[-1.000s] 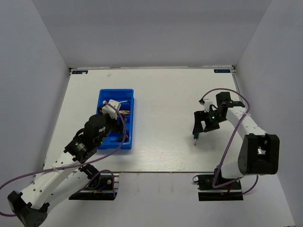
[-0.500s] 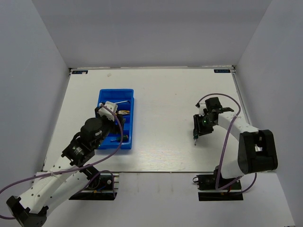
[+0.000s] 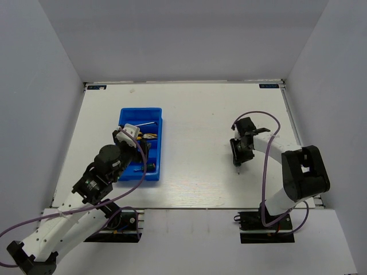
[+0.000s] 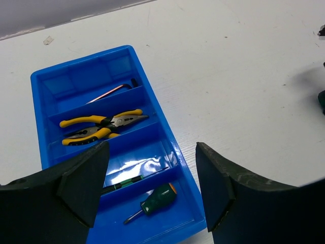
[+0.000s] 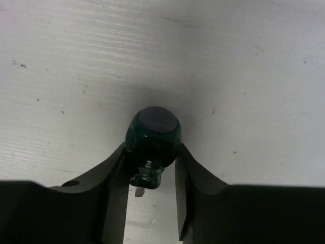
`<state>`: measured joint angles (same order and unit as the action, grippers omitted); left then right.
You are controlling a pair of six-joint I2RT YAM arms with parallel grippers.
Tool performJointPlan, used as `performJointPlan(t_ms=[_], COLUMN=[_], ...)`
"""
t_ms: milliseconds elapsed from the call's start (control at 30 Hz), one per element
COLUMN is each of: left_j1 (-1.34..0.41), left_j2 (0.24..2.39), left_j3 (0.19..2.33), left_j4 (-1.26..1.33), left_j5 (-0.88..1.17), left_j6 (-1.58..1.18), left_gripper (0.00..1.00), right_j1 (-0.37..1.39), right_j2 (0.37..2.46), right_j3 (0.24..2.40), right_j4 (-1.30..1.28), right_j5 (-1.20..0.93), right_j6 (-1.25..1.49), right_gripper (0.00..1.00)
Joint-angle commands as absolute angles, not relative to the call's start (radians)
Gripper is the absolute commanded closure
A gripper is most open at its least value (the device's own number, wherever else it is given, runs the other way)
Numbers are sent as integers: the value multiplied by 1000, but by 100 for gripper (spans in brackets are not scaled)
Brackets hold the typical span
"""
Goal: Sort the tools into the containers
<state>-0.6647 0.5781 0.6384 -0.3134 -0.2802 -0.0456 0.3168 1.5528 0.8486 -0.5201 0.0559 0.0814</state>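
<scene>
The blue bin point(image 3: 140, 109) stands left of centre on the table. In the left wrist view the blue bin point(image 4: 81, 58) holds a hex key point(image 4: 109, 93) in a far compartment, yellow-handled pliers point(image 4: 101, 127) in the middle, a thin screwdriver point(image 4: 127, 183) and a stubby green screwdriver point(image 4: 157, 199) nearest. My left gripper point(image 4: 151, 152) hovers open over the bin's near end, holding nothing. At the right, my right gripper point(image 5: 152, 152) is shut on the green handle of a screwdriver point(image 5: 153, 134) lying on the table, a finger point(image 5: 114, 183) pressed to each side. From above, its shaft point(image 3: 237, 166) pokes out below the right gripper point(image 3: 238, 153).
Purple cables point(image 3: 266, 166) loop along both arms. White walls close the table in at the back and both sides. The table's near edge point(image 3: 189, 208) runs just ahead of the arm bases.
My right gripper has dropped down and leftward onto the screwdriver and closed on its handle. The left arm has drawn back slightly over the bin, jaws unchanged.
</scene>
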Motion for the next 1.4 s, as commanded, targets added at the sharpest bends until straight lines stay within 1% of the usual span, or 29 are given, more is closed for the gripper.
performJointPlan(t_ms=[0,33,67,167,200,267,300,333,367,400,433,467,500,533,567,600,633,667,733,800,867,933,967,1033,1100,1133,1167,1233,1367], left_j1=[-661,-661,-661,-661,-661,-661,-661,-661,-661,-661,-661,-661,-661,-661,-661,-661,-661,-661,-661,-661,-661,-661,-661,-661,-661,-661,-661,-661,-661], left_j2=[554,554,545,514,500,454,436,420,404,373,359,344,331,304,292,281,272,258,244,218,198,178,178,178,167,167,167,167,167], left_j3=[634,634,634,624,614,592,583,574,562,561,548,535,535,525,509,509,499,488,476,453,431,419,419,419,419,419,419,419,419], left_j4=[-305,-305,-305,-279,-267,-217,-198,-183,-160,-149,-140,-140,-126,-109,-100,-91,-77,-77,-37,-11,28,28,28,28,28,28,28,28,28], left_j5=[-279,-279,-279,-236,-212,-121,-97,-51,-34,-22,-12,-12,-2,-2,-2,-2,-2,9,26,67,81,81,81,81,90,91,91,100,109], left_j6=[-46,-46,-46,-35,-26,5,14,27,28,38,38,38,38,38,38,38,38,38,38,49,58,58,58,67,67,67,67,67,67], left_gripper=[21,21,21,21,21,21,21,21,21,21,21,21,21,21,21,21,21,20,20,19,19,18,18,18,18,17,17,17,17], right_j1=[330,330,325,331,339,377,388,400,411,455,472,504,541,578,597,610,653,664,724,771,817,854,868,879,891,894,899,905,920], right_j2=[1578,1574,1571,1527,1507,1485,1496,1523,1546,1571,1670,1704,1738,1850,1880,1941,1977,2065,2100,2123,2169,2218,2232,2253,2260,2260,2263,2295,2351], right_j3=[854,856,864,891,899,932,1030,1072,1119,1288,1351,1415,1619,1682,1804,1862,1970,2084,2156,2151,2172,2227,2238,2226,2177,2158,2126,2126,2143], right_j4=[-499,-502,-505,-541,-543,-564,-606,-706,-757,-812,-960,-1009,-1058,-1125,-1161,-1173,-1181,-1201,-1174,-1148,-1073,-1068,-1034,-897,-813,-654,-609,-505,-450], right_j5=[83,66,34,-93,-274,-368,-526,-564,-627,-703,-750,-767,-784,-813,-821,-831,-866,-891,-952,-1027,-1026,-1035,-1078,-1106,-1152,-1151,-1172,-1151,-1091], right_j6=[89,80,74,5,-49,-182,-299,-337,-470,-524,-561,-584,-666,-675,-675,-651,-635,-637,-643,-714,-677,-672,-664,-564,-476,-431,-360,-333,-359], right_gripper=[82,92,99,100,100,100,100,100,100,100,100,100,100,100,100,100,100,100,100,100,100,100,100,100,100,100,100,100,100])
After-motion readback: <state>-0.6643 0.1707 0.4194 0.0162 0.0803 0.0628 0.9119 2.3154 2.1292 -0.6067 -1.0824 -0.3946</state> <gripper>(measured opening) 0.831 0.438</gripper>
